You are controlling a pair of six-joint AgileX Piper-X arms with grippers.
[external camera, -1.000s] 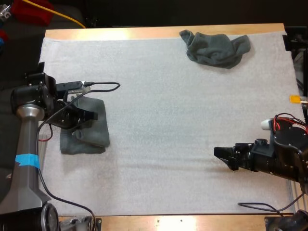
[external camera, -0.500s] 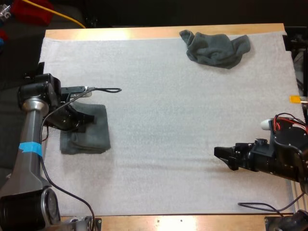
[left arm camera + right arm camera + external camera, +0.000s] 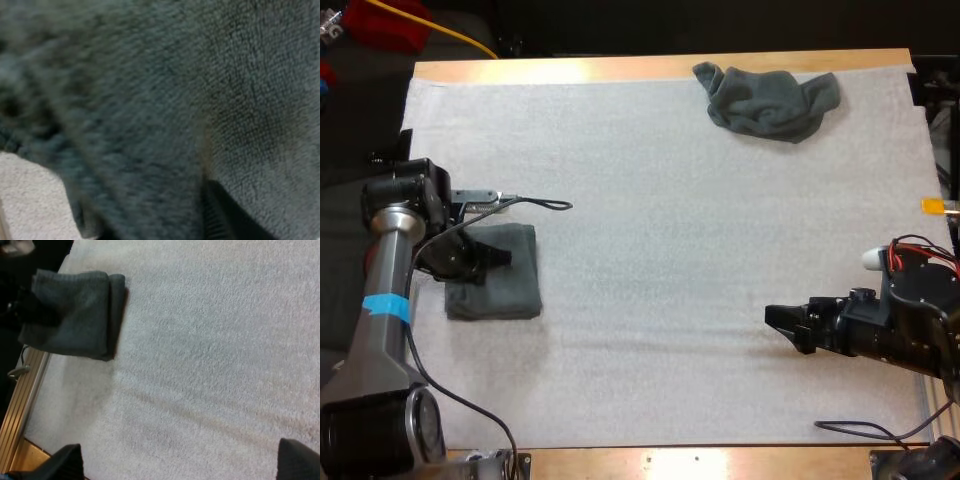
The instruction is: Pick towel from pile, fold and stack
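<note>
Left gripper held low on folded towel at 9 o'clock side of mat, tip pointed almost straight down. Its grip state cannot be told. Right gripper held slanting down over mat at 4 o'clock, pointed toward 9 o'clock, fingers spread wide, nothing held. Crumpled towel seen at 1 o'clock near mat's far edge, well apart from both grippers.

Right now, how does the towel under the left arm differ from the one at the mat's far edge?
The folded towel is a flat, neat rectangle; the crumpled towel is a lumpy heap. The folded towel has the left gripper over it; the crumpled towel lies alone. Both are dark grey-green, on the white mat.
</note>
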